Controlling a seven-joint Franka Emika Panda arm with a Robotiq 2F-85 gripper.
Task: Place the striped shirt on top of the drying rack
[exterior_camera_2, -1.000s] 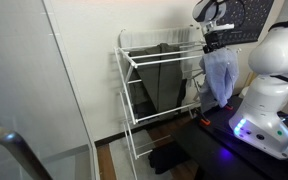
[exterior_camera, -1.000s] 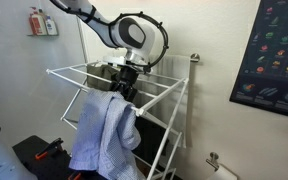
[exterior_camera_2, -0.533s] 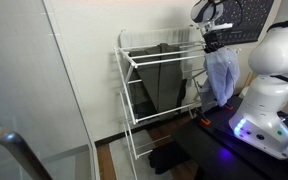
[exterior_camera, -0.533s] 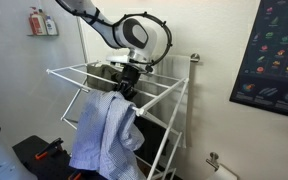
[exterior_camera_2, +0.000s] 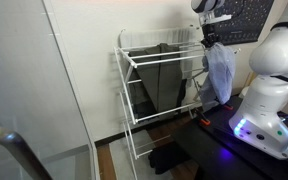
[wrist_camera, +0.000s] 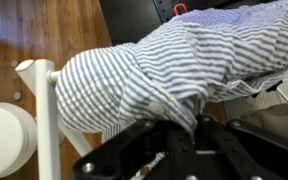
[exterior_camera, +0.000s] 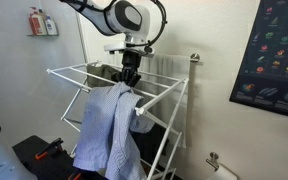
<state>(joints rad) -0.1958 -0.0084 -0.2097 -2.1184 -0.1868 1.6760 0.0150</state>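
The striped shirt (exterior_camera: 106, 130) is light blue with fine white stripes and hangs down in front of the drying rack (exterior_camera: 74, 72), lifted by a bunched fold at its top. My gripper (exterior_camera: 130, 84) is shut on that fold, just above the rack's top bars. From the other side, the shirt (exterior_camera_2: 220, 75) dangles from the gripper (exterior_camera_2: 209, 42) beside the white wire rack (exterior_camera_2: 134, 60). In the wrist view the striped cloth (wrist_camera: 174, 65) covers the middle and upper right of the frame and a fold of it is pinched between the black fingers (wrist_camera: 184, 125).
A dark grey cloth (exterior_camera_2: 162, 80) hangs over the rack's bars. The white robot base (exterior_camera_2: 269, 90) stands close beside the rack. More dark cloth (exterior_camera_2: 169, 158) lies on the floor. A poster (exterior_camera: 276, 55) and a towel bar (exterior_camera: 194, 58) are on the wall.
The jaws have closed on the shirt's top fold. The gripper then rose a little, pulling the shirt upward so it hangs longer and straighter.
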